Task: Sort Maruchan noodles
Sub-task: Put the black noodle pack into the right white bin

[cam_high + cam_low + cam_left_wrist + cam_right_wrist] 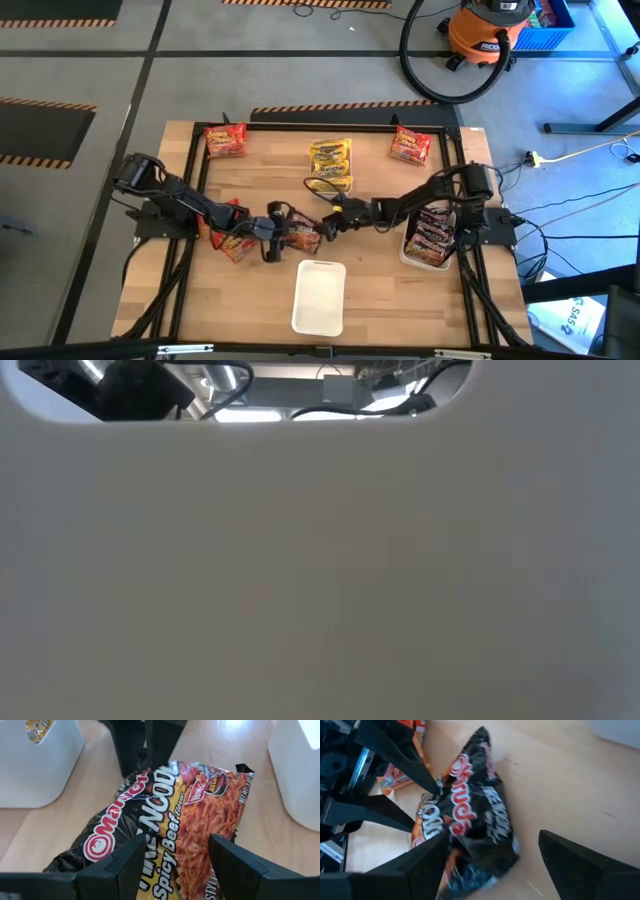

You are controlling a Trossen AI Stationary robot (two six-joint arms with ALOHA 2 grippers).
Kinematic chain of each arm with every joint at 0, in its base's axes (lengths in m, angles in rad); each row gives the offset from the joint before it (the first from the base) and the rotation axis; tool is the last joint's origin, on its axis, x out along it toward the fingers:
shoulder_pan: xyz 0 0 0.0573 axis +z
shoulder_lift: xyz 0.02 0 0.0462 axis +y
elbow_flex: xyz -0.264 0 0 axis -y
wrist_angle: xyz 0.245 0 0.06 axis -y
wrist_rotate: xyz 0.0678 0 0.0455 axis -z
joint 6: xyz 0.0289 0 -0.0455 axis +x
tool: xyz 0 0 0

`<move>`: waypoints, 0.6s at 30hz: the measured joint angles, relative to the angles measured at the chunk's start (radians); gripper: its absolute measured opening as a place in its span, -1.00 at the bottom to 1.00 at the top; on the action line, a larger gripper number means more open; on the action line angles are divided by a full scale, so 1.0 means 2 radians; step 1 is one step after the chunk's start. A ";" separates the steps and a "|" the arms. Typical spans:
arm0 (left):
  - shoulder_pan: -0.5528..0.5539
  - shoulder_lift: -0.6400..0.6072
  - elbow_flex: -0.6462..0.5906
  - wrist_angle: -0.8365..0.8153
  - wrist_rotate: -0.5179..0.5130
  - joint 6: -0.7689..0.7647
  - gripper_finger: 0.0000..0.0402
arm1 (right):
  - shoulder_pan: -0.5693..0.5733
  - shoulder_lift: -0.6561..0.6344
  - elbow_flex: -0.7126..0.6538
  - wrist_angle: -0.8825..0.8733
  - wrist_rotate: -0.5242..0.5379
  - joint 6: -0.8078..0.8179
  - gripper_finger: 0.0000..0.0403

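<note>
Wooden table (380, 290) first, with three white trays on it. Right tray (408, 255) already stacked with dark packs (432, 232), so clearly the bin for that flavour. Front tray (320, 297) bare, waiting for another kind. Yellow packs (330, 165) piled at the back middle, red packs (225, 140) still loose at both back corners.

Mid-table, one dark Spicy Beef pack (150, 820) held crumpled between both arms. Looks pinched across its width by the left gripper (175, 852). Right gripper (492, 845) spread wide around its other end, not squeezing yet. Reads like a hand-over, since that right tray sits on the right arm's side.
</note>
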 joint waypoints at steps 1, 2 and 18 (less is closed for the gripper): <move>0.000 0.006 0.000 0.008 0.000 0.000 0.05 | -0.002 0.003 0.006 0.000 -0.008 -0.003 0.50; -0.001 0.013 0.000 0.015 0.000 0.001 0.05 | -0.002 0.004 0.008 -0.001 -0.012 -0.005 0.50; 0.005 0.023 -0.001 0.032 -0.041 0.130 0.05 | 0.011 0.007 0.019 -0.014 -0.086 -0.021 0.50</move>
